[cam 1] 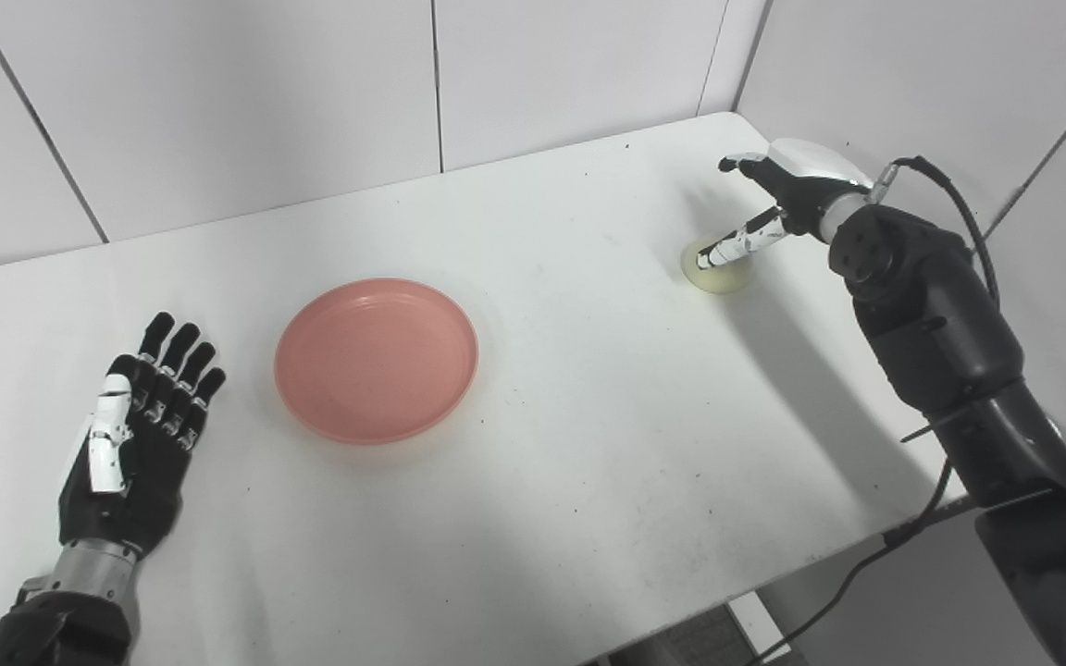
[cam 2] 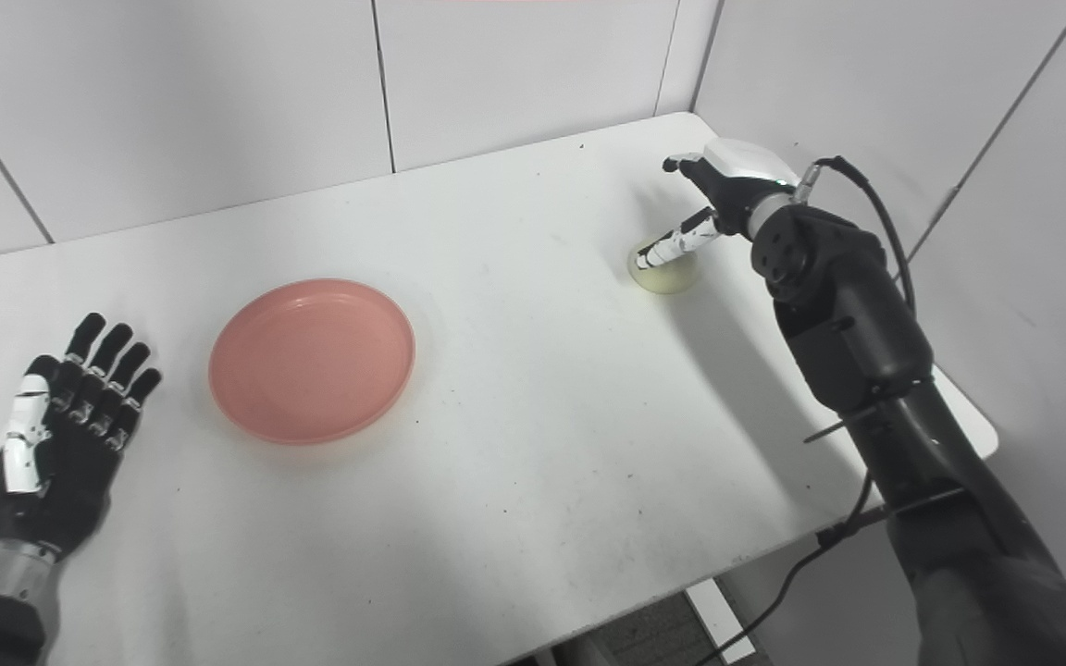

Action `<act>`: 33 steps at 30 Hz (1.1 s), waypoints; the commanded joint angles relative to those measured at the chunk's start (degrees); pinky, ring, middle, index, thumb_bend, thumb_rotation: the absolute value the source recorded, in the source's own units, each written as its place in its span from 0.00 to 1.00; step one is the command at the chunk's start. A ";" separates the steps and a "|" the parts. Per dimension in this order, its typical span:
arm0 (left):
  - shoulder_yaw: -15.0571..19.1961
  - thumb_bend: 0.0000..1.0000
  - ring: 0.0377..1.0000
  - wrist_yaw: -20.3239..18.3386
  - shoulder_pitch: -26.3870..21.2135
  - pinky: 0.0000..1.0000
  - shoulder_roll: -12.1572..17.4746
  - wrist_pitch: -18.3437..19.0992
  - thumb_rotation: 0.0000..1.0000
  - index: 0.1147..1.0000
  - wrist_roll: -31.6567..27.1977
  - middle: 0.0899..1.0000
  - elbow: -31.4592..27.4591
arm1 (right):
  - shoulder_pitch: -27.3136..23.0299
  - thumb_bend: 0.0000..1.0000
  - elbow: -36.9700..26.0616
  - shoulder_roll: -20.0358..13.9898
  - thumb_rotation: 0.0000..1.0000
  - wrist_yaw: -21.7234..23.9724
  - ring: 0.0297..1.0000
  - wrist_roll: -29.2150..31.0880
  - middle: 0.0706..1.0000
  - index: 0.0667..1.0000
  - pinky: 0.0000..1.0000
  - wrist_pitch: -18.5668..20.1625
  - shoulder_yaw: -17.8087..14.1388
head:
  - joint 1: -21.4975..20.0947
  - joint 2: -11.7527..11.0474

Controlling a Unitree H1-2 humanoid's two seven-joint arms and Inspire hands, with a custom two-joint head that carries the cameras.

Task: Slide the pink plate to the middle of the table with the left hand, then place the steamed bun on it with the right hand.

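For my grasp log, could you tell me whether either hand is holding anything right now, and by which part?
Nothing is held. The left hand lies open beside the pink plate; the right hand hovers open over the steamed bun, not yet closed on it.

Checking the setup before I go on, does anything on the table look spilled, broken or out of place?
Nothing stands out. The pink plate sits flat and empty, the steamed bun looks whole under the right hand, and the left hand rests open. Only small dark specks mark the table.

White table (cam 1: 588, 444) in a tiled corner, pink plate (cam 1: 376, 359) left of centre, pale steamed bun (cam 1: 720, 275) far right, left hand (cam 1: 130, 444) flat at left.
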 commanded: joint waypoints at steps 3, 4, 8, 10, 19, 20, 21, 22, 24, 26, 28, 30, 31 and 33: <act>0.11 0.36 1.00 0.88 2.46 1.00 1.14 2.73 1.00 1.00 0.88 1.00 2.37 | -2.04 0.99 0.97 -2.27 0.37 -3.53 0.88 -0.37 0.92 0.86 0.76 -0.31 0.70 | 0.04 0.08; 0.14 0.36 1.00 0.95 2.47 1.00 1.19 2.69 1.00 1.00 0.91 1.00 2.48 | -1.97 0.99 1.52 -2.26 0.37 -4.12 0.88 0.00 0.92 0.86 0.76 -0.43 0.92 | 0.02 0.16; 0.11 0.36 1.00 0.89 2.52 1.00 1.38 2.64 1.00 1.00 0.90 1.00 2.38 | -2.06 0.99 3.73 -2.16 0.37 -5.88 0.89 1.83 0.92 0.86 0.77 -0.64 1.63 | -0.06 0.35; 0.10 0.36 1.00 0.93 2.52 1.00 1.40 2.67 1.00 1.00 0.91 1.00 2.33 | -2.10 0.99 4.39 -2.33 0.37 -6.68 0.88 2.48 0.92 0.86 0.77 -0.89 2.16 | -0.05 0.38; -0.01 0.37 1.00 0.73 2.61 1.00 1.58 2.66 1.00 1.00 0.97 1.00 2.17 | -3.47 0.96 6.95 -1.10 0.35 -5.81 0.91 1.79 0.94 0.87 0.80 0.03 3.68 | -0.11 0.68; 0.03 0.37 1.00 0.74 2.64 1.00 1.58 2.76 1.00 1.00 0.89 1.00 2.11 | -3.57 0.96 7.19 -1.03 0.35 -5.76 0.91 1.74 0.94 0.87 0.80 0.03 3.78 | -0.11 0.75; 0.09 0.37 1.00 0.79 2.65 1.00 1.55 2.85 1.00 1.00 0.81 1.00 2.04 | -3.69 0.96 7.32 -0.94 0.35 -5.58 0.91 1.51 0.94 0.87 0.81 0.04 3.91 | -0.11 0.81; 0.09 0.37 1.00 0.72 2.64 1.00 1.57 2.82 1.00 1.00 0.77 1.00 2.07 | -3.81 0.96 7.46 -0.95 0.34 -5.49 0.91 1.42 0.93 0.87 0.81 0.03 4.17 | -0.11 0.81; 0.14 0.37 1.00 0.64 2.62 1.00 1.60 2.82 1.00 1.00 0.66 1.00 2.09 | -4.08 0.95 7.82 -1.01 0.33 -5.39 0.90 1.25 0.93 0.87 0.81 0.03 4.76 | -0.10 0.90; 0.16 0.37 1.00 0.58 2.61 1.00 1.62 2.85 1.00 1.00 0.59 1.00 2.11 | -4.27 0.95 8.17 -0.95 0.33 -5.45 0.90 1.18 0.92 0.87 0.80 0.03 5.03 | -0.11 0.95; 0.21 0.37 1.00 0.51 2.60 1.00 1.65 2.70 1.00 1.00 0.55 1.00 2.14 | -4.51 0.95 8.54 -0.86 0.32 -5.32 0.90 0.70 0.92 0.86 0.79 0.03 5.55 | -0.08 1.03; 0.24 0.37 1.00 0.53 2.64 1.00 1.69 2.67 1.00 1.00 0.56 1.00 2.04 | -4.62 0.93 8.62 -0.64 0.31 -5.04 0.88 0.33 0.91 0.86 0.78 0.03 5.79 | -0.09 1.12; 0.24 0.37 1.00 0.53 2.65 1.00 1.70 2.67 1.00 1.00 0.57 1.00 2.00 | -4.62 0.93 8.55 -0.53 0.31 -4.92 0.87 0.19 0.90 0.86 0.77 0.04 5.73 | -0.09 1.12; 0.30 0.37 1.00 0.60 2.70 1.00 1.68 2.80 1.00 1.00 0.50 1.00 1.82 | -4.41 0.91 8.24 -0.57 0.29 -5.22 0.85 0.37 0.89 0.85 0.75 0.01 6.11 | -0.10 1.16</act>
